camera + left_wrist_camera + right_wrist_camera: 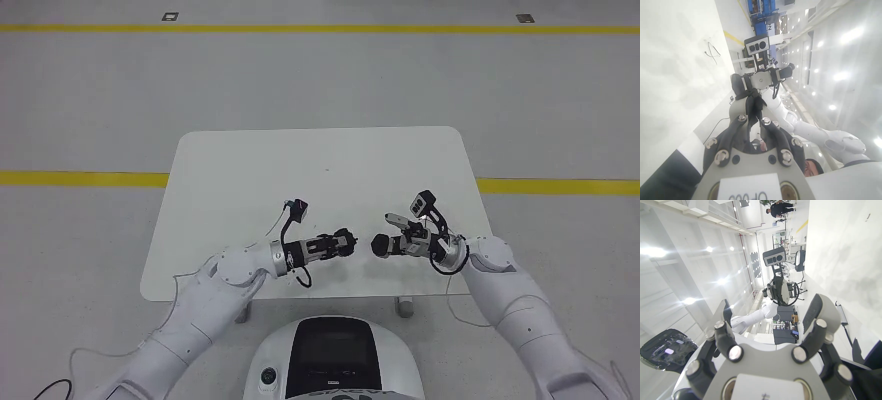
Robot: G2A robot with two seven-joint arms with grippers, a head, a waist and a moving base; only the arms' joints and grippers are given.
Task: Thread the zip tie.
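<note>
A thin black zip tie [712, 52] lies loose on the white table [250, 200], well away from both grippers. My left gripper [753, 102] hangs above the table's front middle with its dark fingertips pressed together; I cannot make out anything held between them. My right gripper [770, 306] is open and holds nothing. In the top view the left gripper [352, 240] and the right gripper [378, 245] point at each other, tip to tip, with a small gap between them.
The table carries little besides the tie, and bare surface lies all around the arms. Grey floor with yellow lines [80, 178] surrounds it. A black cable [282, 222] loops off the left wrist.
</note>
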